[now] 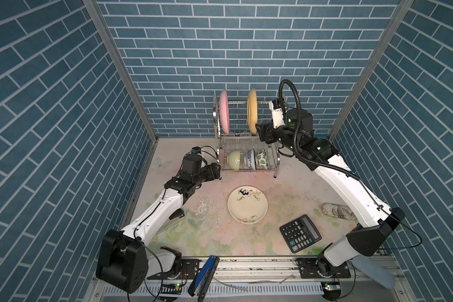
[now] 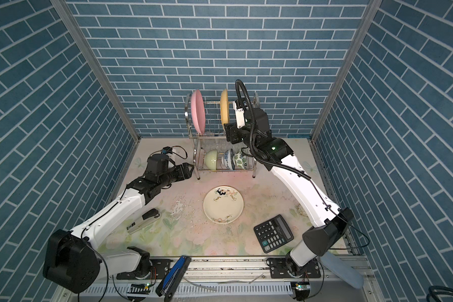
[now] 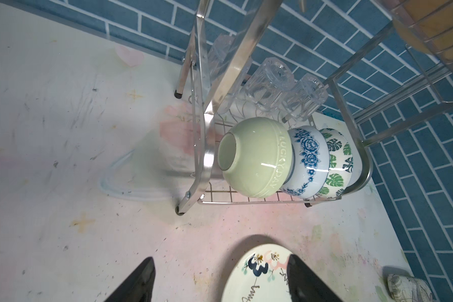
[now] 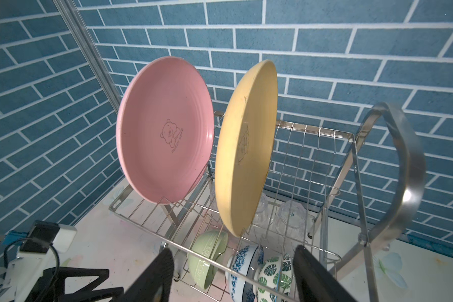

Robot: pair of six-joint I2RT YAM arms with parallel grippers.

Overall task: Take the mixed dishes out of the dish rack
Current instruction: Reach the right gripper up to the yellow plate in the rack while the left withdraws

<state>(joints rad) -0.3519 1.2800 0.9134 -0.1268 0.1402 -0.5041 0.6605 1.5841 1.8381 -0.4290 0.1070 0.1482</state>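
Down at the near edge a blue-and-black folding tool is lying on the rail, and it's not part of the job. The biggest thing that matters is the two-tier shiny silver wire dish rack, sitting at the far middle of the pale floral table.

The right gripper is hovering at the top tier with its jaws apart and empty. It's just beside the lower right edge of the round yellow plate, which is standing on edge in the wires. The left gripper is waiting low by the rack's near left leg, jaws also apart and empty.

The round pink plate is standing at the left end of the top tier. A round cream plate with painted flowers is lying flat on the table on the near side of the rack, so that one's looking done.

The lower tier is holding the pale-green bowl, the blue-white patterned bowl and the green-leaf patterned bowl, nested on their sides from left to right. Three small clear glasses are sitting behind them.

I'm guessing yellow is next. I'd be pinching the rim squarely and lifting straight up until it's clearing the wires. Then I'd be swinging it out right, away from pink. A shallow bite on that smooth plate is probably risking a slip.
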